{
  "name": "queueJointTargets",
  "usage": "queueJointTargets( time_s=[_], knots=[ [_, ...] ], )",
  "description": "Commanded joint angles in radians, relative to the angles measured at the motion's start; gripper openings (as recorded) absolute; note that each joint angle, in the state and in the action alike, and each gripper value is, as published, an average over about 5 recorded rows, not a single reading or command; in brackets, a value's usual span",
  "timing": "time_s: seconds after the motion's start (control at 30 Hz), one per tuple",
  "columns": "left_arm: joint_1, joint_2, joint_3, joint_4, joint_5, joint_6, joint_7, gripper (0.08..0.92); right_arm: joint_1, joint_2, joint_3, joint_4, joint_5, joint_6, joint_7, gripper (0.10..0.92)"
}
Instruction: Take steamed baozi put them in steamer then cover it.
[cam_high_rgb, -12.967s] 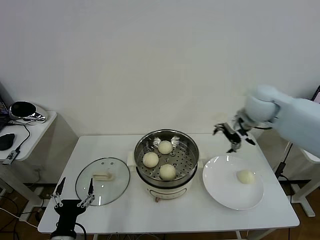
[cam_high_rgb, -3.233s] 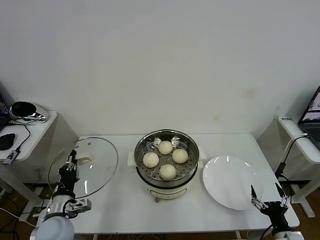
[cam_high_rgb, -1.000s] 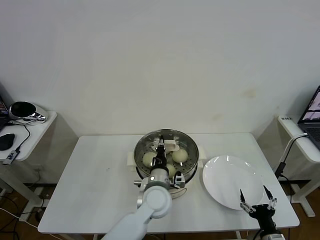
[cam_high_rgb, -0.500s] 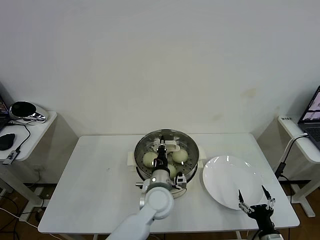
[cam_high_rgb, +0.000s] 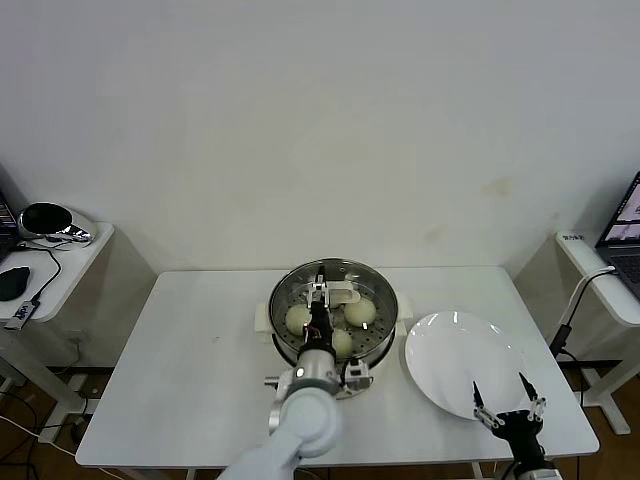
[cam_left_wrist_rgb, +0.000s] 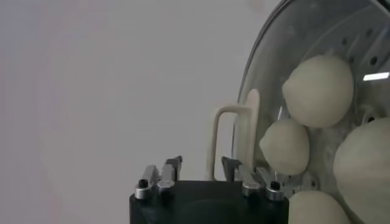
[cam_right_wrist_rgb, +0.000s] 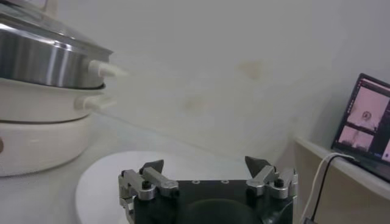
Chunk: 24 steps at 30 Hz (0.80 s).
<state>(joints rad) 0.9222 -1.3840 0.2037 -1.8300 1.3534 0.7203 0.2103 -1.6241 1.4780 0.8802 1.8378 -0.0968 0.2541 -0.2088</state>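
The steamer (cam_high_rgb: 377, 327), a shiny steel pot on a white base, stands mid-table. The clear glass cover (cam_high_rgb: 365, 278) lies on it, its cream handle (cam_high_rgb: 342, 293) on top. Three baozi show through the glass (cam_high_rgb: 360, 311); the fourth is hidden behind my arm. My left gripper (cam_high_rgb: 318, 296) is above the cover at the handle. In the left wrist view its fingers (cam_left_wrist_rgb: 173, 165) are open, and the handle (cam_left_wrist_rgb: 247, 140) stands between them, close to one finger. Baozi (cam_left_wrist_rgb: 318, 91) show under the glass. My right gripper (cam_high_rgb: 508, 402) is open and empty, low at the table's front right.
A flat white plate (cam_high_rgb: 460, 355) lies right of the steamer and holds nothing; it also shows in the right wrist view (cam_right_wrist_rgb: 103, 176). A side table (cam_high_rgb: 60, 270) with dark objects stands at the left. A laptop (cam_high_rgb: 625, 225) and a cable are at the far right.
Since 3.2 s ago the cover went from the left onto the steamer. In the last second my left arm has drawn back slightly toward the table's front. The right gripper barely moved.
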Motion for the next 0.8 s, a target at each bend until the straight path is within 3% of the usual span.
queueJointTargets(
  time_s=[0.03,0.17,0.23,0.3,0.4,0.47,0.6,0.8],
  knots=[
    [0.223,0.104,-0.033,-0.304,-0.22,-0.08,-0.188,0.688,0.001,0.0,-0.007,-0.008,-0.005,0.0,0.001,0.823],
    [0.391,0.153,-0.194,-0.438,-0.472,-0.229,-0.368,0.788,-0.001,-0.001,-0.017,-0.008,-0.006,0.003,0.0,0.823],
    [0.493,0.174,-0.315,-0.463,-0.677,-0.368,-0.492,0.813,-0.002,-0.004,-0.019,-0.006,-0.001,0.008,-0.001,0.823],
    [0.599,0.181,-0.459,-0.459,-0.955,-0.549,-0.558,0.82,-0.003,-0.008,-0.027,-0.006,0.007,0.015,-0.002,0.823],
    [0.73,0.167,-0.647,-0.443,-1.287,-0.719,-0.545,0.822,-0.01,-0.017,-0.049,0.001,0.026,0.016,-0.002,0.823],
    [0.804,0.158,-0.702,-0.439,-1.407,-0.745,-0.538,0.823,-0.024,-0.029,-0.069,0.013,0.05,0.008,-0.005,0.823],
    [0.923,0.141,-0.712,-0.428,-1.561,-0.811,-0.511,0.823,-0.072,-0.076,-0.113,0.042,0.115,-0.022,-0.016,0.823],
    [0.988,0.093,-0.681,-0.38,-1.671,-0.872,-0.489,0.823,-0.145,-0.132,-0.164,0.093,0.221,-0.093,-0.019,0.823]
  ],
)
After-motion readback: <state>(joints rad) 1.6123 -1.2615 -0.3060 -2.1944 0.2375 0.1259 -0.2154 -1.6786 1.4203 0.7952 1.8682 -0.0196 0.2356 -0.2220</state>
